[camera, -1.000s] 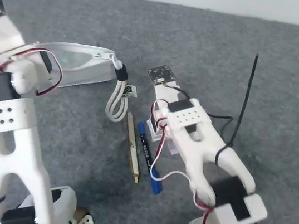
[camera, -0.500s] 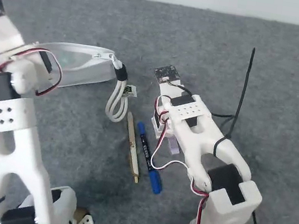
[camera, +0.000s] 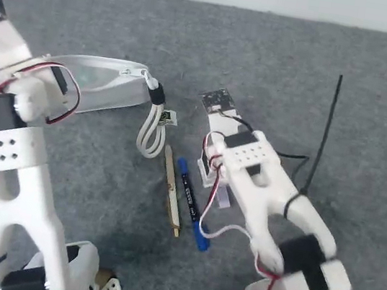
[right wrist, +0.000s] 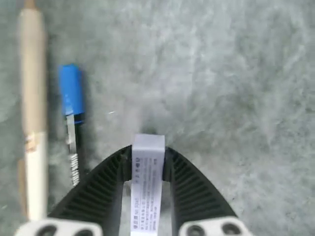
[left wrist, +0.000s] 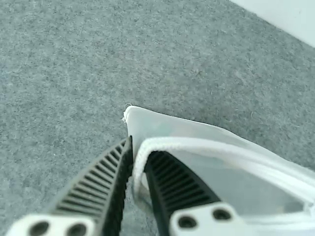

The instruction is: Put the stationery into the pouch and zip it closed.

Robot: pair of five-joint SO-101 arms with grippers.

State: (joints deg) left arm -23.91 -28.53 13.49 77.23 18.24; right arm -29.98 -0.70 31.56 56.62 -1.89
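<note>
My right tool (right wrist: 147, 150) sits lower centre-right in the high view. Its jaws are closed on a small white eraser (right wrist: 146, 189), whose end pokes out past the tips. Just left of it, the blue pen (camera: 192, 204) and the beige pen (camera: 171, 189) lie side by side on the worktop (camera: 322, 62). Farther up and left is the pouch (camera: 108, 85), its long axis running from the left edge toward centre and its rim pinched in my left tool (left wrist: 137, 147). I reckon the eraser must travel up-left, across both pens.
</note>
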